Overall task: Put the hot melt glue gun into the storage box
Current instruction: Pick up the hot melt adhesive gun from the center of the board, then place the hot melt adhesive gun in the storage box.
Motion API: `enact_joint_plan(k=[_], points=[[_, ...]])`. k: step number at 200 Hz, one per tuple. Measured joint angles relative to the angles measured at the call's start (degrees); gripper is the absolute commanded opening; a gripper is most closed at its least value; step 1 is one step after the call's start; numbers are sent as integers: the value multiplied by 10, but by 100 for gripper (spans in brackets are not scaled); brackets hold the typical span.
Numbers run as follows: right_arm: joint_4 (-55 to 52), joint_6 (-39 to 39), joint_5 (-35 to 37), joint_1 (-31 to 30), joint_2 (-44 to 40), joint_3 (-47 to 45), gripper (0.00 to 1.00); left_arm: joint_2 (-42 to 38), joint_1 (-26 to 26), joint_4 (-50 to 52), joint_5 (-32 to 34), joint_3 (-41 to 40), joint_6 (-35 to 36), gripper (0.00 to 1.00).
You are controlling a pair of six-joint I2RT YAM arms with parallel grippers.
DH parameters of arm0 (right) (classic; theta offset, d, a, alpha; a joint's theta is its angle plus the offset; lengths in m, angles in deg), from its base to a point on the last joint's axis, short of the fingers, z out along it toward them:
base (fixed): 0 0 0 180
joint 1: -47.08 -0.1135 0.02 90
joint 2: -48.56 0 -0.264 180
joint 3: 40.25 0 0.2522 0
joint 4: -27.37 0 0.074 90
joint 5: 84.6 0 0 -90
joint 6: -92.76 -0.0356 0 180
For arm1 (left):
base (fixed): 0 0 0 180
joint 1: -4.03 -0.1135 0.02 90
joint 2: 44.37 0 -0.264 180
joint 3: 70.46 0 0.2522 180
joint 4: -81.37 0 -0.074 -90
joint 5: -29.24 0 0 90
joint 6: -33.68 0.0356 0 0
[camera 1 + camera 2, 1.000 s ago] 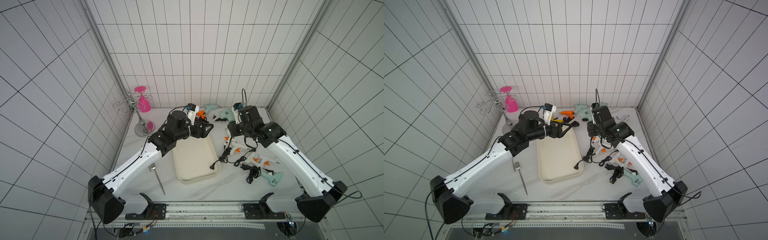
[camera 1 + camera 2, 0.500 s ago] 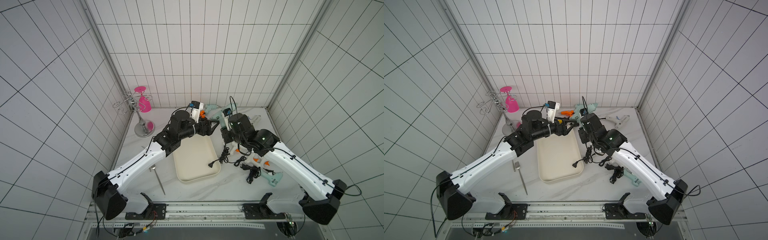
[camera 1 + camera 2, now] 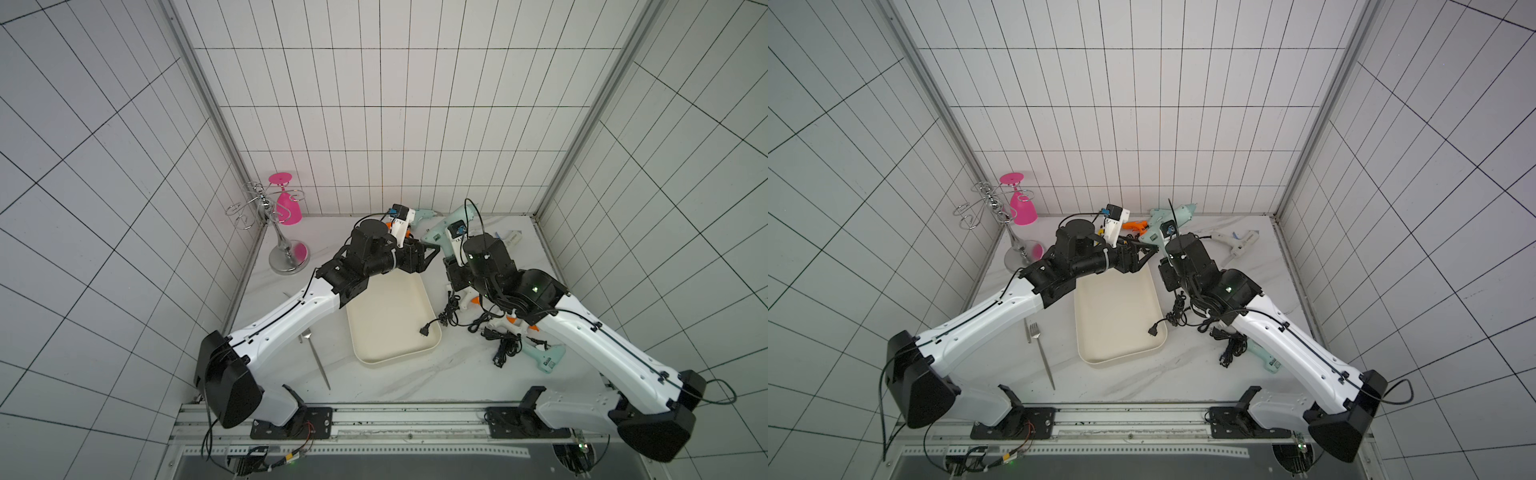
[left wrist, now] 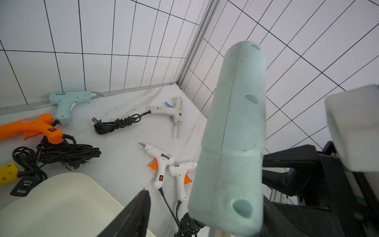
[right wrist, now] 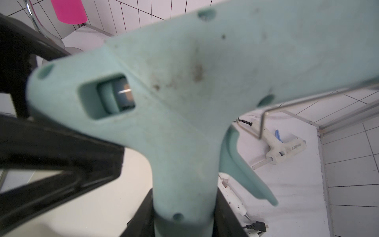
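A mint-green hot melt glue gun (image 3: 446,226) (image 3: 1160,224) hangs in the air over the far right corner of the storage box (image 3: 395,361) (image 3: 1121,361). My right gripper (image 3: 451,262) (image 5: 184,215) is shut on its handle, with the gun (image 5: 174,82) standing upright. My left gripper (image 3: 432,249) (image 4: 207,197) stands open around the rear end of the gun's barrel (image 4: 231,133). One finger (image 4: 139,207) is clearly apart from the barrel. The cream-white box lies flat on the table between my arms.
A black plug (image 3: 424,331) lies inside the box by its right wall. Several other glue guns and tangled cords lie around: orange (image 4: 30,127), mint (image 4: 69,100), white (image 4: 160,164). A fork (image 3: 318,361) lies left of the box. A rack with a pink glass (image 3: 284,203) stands back left.
My right arm has carried the mint gun left, up to the box's far end. My left gripper has reached it, and its jaws have narrowed around the barrel's rear.
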Motion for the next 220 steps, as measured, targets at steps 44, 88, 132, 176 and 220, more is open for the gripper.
enact_joint_plan(k=[44,88,132,176,220], points=[[15,1,3,-9,-1,-14,10,6,-10,-34,-49,2,-17,46],[28,2,3,-12,-2,-15,46,10,-29,-68,-119,-1,-31,15],[42,5,34,-19,-16,-15,100,7,-57,-45,-165,3,-40,8],[65,6,70,41,-149,-25,99,-24,-120,28,-196,76,-52,9],[81,-2,78,92,-218,-61,99,-68,-149,30,-241,155,-90,10]])
